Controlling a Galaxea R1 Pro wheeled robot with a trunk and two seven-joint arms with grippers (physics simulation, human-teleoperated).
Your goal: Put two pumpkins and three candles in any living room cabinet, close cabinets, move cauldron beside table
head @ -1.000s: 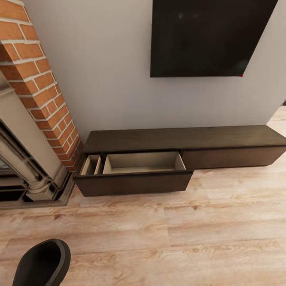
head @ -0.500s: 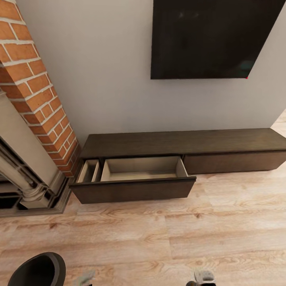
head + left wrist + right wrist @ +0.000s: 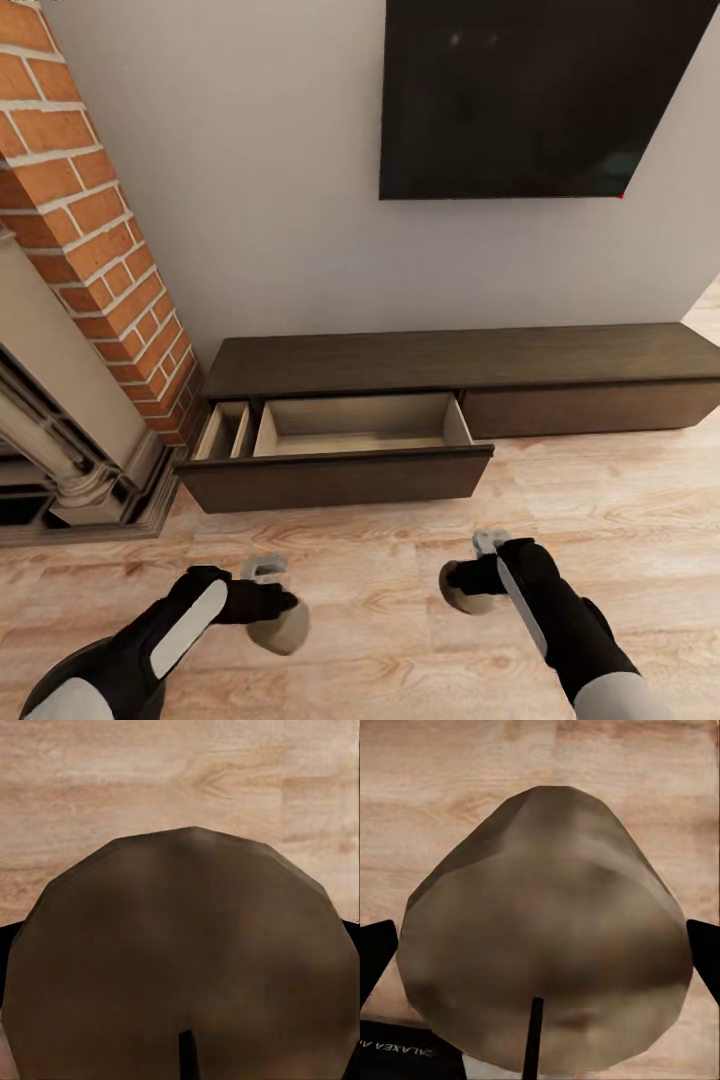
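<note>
Two candles ride in your grippers above the wood floor (image 3: 420,580), short of the low dark cabinet (image 3: 470,358) at twelve o'clock in the head view. The left gripper (image 3: 268,605) is clamped on one squat grey-beige candle (image 3: 280,628); its wrist camera looks straight onto the wick end (image 3: 184,967), so the grip reads as centred. The right gripper (image 3: 478,572) carries the second candle (image 3: 462,596), with dark fingertips (image 3: 375,956) flanking the wax (image 3: 547,960) on either side in its wrist view.

You hold both clear of the boards and level with each other, which suits a paired drop. The cabinet's left drawer (image 3: 350,425) is pulled out, its pale interior bare, and lies at about eleven o'clock from the right candle and one o'clock from the left. A narrower side compartment (image 3: 225,430) sits beside it at ten o'clock.

The brick fireplace (image 3: 80,230) stands at nine o'clock, the wall screen (image 3: 530,95) at one. Judging from here, the arms need more forward reach before release; the raised drawer front could catch a low candle.
</note>
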